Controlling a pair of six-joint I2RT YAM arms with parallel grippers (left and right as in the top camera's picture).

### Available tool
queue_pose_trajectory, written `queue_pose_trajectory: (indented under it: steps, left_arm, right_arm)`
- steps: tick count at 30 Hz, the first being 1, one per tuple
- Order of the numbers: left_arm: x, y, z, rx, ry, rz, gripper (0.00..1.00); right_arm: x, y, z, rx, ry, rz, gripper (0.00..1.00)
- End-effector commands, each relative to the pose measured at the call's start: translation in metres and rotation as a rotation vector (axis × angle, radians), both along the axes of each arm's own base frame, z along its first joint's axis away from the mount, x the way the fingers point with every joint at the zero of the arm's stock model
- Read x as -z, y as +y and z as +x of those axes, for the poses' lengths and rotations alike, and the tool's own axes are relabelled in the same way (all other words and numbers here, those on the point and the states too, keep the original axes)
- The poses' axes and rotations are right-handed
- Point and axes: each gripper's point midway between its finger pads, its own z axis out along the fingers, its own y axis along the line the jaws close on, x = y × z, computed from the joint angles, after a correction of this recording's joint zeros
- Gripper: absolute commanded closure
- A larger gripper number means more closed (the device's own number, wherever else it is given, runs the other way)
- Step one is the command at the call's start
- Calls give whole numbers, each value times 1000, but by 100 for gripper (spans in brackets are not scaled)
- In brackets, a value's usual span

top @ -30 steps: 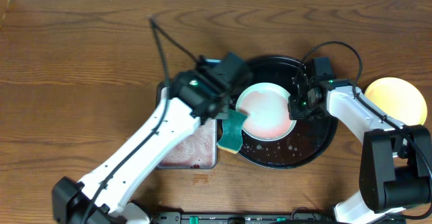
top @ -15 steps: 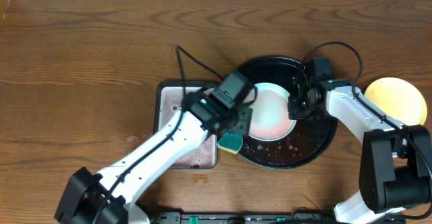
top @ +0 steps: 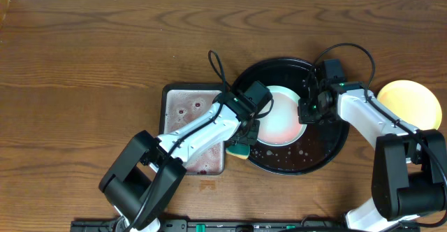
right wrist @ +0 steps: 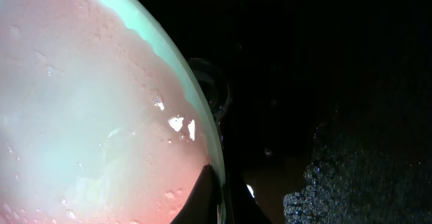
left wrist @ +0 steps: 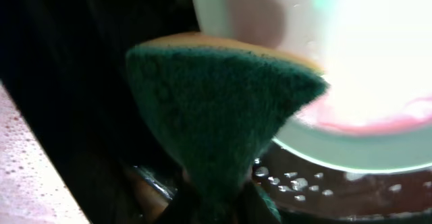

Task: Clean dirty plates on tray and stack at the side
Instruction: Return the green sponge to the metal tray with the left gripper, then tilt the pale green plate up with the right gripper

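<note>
A pale mint plate (top: 279,117) with a pink sauce film lies in the black tray (top: 323,148). My left gripper (top: 243,140) is at the plate's lower left edge, shut on a teal sponge (top: 240,149). In the left wrist view the sponge (left wrist: 223,116) fans out from my left gripper (left wrist: 219,209) and overlaps the plate's rim (left wrist: 351,150). My right gripper (top: 305,110) is shut on the plate's right rim. The right wrist view shows my right gripper (right wrist: 219,198) pinching the plate (right wrist: 88,116) at its edge. A yellow plate (top: 409,105) rests on the tabletop at the right.
A rectangular silver pan (top: 188,120) with wet pinkish residue sits directly left of the tray, under my left forearm. The tray's floor (right wrist: 351,163) is wet with droplets. A black cable loops above the left wrist. Brown wood tabletop (top: 84,85) surrounds everything.
My left wrist has swung right from over the pan to the plate's left edge, with the sponge now tucked lower beneath it. The right arm and plate have not moved.
</note>
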Motion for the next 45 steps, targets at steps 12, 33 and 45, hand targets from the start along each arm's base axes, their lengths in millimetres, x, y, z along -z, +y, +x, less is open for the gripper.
queue_pose_trajectory:
  steps: [12,33,45]
  left_arm:
    - [-105,42,10,-66,-236,-18,93]
    - [-81,123,7,-326,-155,-59,38]
    - [-122,120,2,-320,-262,-166,18]
  right_arm:
    - [13,0,-16,-12,58,-29,99]
    - [-27,24,1,-96,-89,97,99]
    - [-129,-9,-7,-78,-421,-361,99]
